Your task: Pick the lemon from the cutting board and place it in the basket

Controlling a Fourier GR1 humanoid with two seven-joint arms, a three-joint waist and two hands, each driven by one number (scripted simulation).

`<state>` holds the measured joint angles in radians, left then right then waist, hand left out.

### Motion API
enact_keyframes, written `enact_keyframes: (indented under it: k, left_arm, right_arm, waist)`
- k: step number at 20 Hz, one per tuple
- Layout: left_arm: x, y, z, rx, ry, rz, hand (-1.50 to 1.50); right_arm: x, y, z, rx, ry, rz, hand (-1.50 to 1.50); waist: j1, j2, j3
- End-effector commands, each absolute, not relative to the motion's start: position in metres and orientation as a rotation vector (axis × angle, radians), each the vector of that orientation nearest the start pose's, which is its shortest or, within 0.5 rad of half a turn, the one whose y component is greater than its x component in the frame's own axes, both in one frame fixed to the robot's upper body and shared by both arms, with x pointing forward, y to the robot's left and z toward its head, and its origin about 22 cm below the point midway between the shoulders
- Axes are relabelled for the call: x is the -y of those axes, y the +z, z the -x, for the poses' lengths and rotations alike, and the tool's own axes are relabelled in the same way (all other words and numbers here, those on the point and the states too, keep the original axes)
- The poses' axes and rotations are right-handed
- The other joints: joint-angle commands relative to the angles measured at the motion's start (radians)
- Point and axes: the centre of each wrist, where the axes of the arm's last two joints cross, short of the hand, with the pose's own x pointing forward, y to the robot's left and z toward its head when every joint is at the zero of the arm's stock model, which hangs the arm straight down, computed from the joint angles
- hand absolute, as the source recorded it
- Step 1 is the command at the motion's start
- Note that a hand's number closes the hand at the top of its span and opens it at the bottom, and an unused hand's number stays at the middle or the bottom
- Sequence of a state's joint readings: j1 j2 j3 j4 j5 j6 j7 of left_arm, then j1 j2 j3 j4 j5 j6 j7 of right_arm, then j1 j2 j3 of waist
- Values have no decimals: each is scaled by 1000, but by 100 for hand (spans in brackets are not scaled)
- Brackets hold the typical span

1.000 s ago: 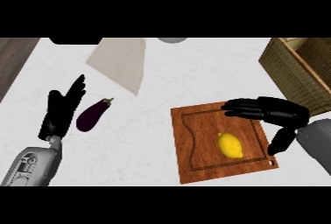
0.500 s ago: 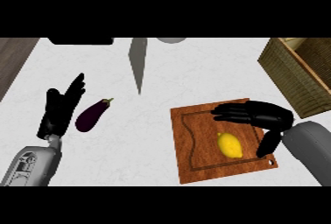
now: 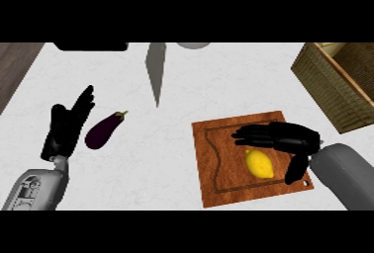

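Note:
A yellow lemon [image 3: 260, 163] lies on the wooden cutting board [image 3: 219, 168] at the lower right of the counter. My right hand [image 3: 288, 139] hovers over the board just above the lemon, fingers spread toward the left and thumb pointing down along the lemon's right side; it is open and its fingers do not close on the fruit. The woven basket [image 3: 329, 79] stands at the right edge, beyond the board. My left hand [image 3: 66, 126] rests open at the left, fingers up.
A dark purple eggplant [image 3: 104, 131] lies just right of my left hand. A grey blade-like shape [image 3: 156, 69] stretches down from the top centre. A dark object [image 3: 91, 46] and a grey one [image 3: 194, 45] sit at the far edge.
My right hand has moved left and down over the board, ending right above the lemon. The grey shape at the top has narrowed. The left hand and eggplant have not moved.

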<state>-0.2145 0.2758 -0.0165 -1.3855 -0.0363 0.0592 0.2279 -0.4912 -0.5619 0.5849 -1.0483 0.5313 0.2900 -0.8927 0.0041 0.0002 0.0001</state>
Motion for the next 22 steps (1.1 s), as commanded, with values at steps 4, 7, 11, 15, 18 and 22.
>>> enact_keyframes:
  k: [4,7,11,15,18,22]
  left_arm:
    - [-277,26,-297,1353,-207,-257,0]
    - [-277,7,-313,1359,-203,-270,0]
    - [-296,26,-310,1350,-216,-255,0]
    - [-282,24,-288,1355,-219,-257,0]
    - [-282,29,-293,1373,-215,-266,0]
    - [-276,24,-287,1361,-208,-270,0]
  right_arm:
    - [253,-22,-319,1624,1757,-401,-150]
    - [251,-15,-314,1618,1776,-399,-150]
    - [265,-13,-321,1600,1774,-381,-150]
    - [269,-33,-315,1616,1813,-405,150]
    - [264,-30,-318,1721,1891,-316,150]
    - [255,-9,-329,1695,1849,-103,150]
  waist:
    - [1,1,0]
    - [-9,1,0]
    - [-5,0,0]
    - [3,0,0]
    - [2,0,0]
    - [-1,-2,0]
